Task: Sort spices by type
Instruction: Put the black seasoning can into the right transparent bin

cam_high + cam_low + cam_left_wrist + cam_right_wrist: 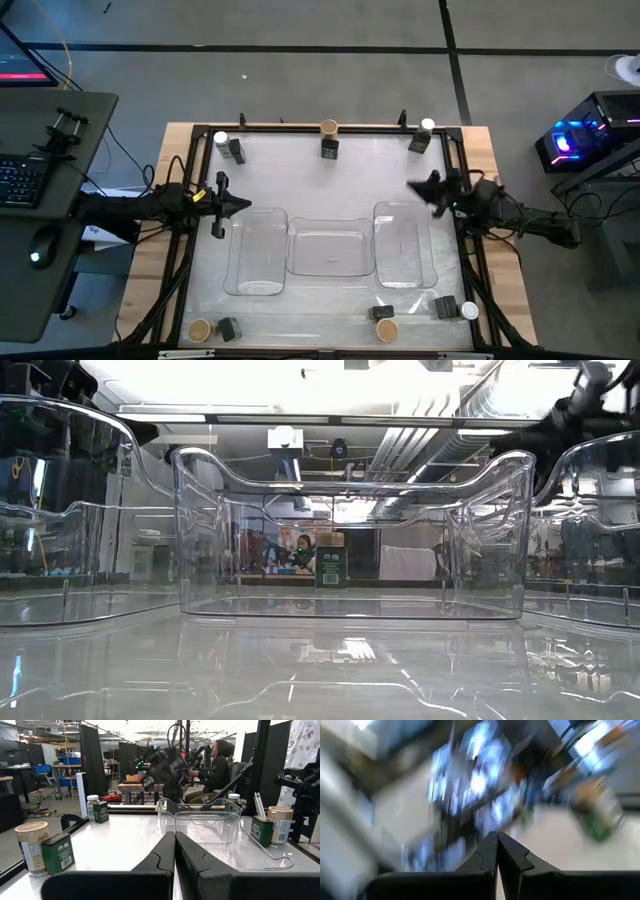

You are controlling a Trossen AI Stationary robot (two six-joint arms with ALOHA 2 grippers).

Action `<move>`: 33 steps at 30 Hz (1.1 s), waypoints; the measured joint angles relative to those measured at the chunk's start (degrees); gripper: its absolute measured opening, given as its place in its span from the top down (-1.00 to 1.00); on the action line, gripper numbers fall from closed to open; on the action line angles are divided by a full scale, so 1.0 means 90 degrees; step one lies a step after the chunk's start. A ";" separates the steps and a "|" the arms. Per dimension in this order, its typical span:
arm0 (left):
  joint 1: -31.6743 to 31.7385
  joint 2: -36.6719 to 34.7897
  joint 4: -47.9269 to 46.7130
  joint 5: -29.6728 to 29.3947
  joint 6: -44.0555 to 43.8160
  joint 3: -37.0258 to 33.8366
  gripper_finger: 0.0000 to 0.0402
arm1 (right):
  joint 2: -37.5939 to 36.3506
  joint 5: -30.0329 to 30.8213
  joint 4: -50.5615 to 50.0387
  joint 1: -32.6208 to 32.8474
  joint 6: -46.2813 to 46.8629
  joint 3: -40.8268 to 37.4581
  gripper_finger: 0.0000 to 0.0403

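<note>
Three trays point(325, 250) are seen mid-table, nothing in them. Spices point(329, 140) are lined along the edges. Both grippers, left point(243, 207) and right point(415, 188), are closed, nothing held.

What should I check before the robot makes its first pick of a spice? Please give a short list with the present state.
1. Left claw empty and shut, beside the left tray: ok.
2. Right claw empty and shut, above the far end of the right tray: ok.
3. All three trays empty, including the middle tray: ok.
4. Spices upright at the table's edges, such as the tan-topped jar and the black box at the far edge: ok.
5. White-lidded jar at the near right corner upright: ok.
6. Right arm at rest: not ok, its wrist view is smeared by motion.
</note>
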 joint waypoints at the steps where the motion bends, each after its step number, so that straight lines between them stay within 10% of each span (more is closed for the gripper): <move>1: 0.0000 -0.0001 0.0000 -0.0001 0.0000 0.0000 1.00 | -0.0002 0.0626 0.0357 -0.0002 0.0293 0.0000 1.00; 5: -0.0002 -0.0002 0.0000 0.0000 0.0000 0.0000 1.00 | -0.0002 0.2374 0.1677 -0.0005 0.1344 -0.0002 1.00; 11: -0.0001 0.0001 -0.0003 0.0000 0.0000 -0.0001 1.00 | 0.0415 0.1794 0.2330 -0.0002 0.0502 0.0751 1.00; 23: -0.0001 0.0001 0.0000 0.0002 -0.0001 -0.0001 1.00 | 0.5480 0.1897 -0.6427 -0.1765 -0.1018 0.5897 0.94; 33: -0.0001 -0.0002 0.0002 0.0000 -0.0001 0.0000 1.00 | 0.8853 0.1572 -0.7445 -0.3846 -0.0758 0.6800 1.00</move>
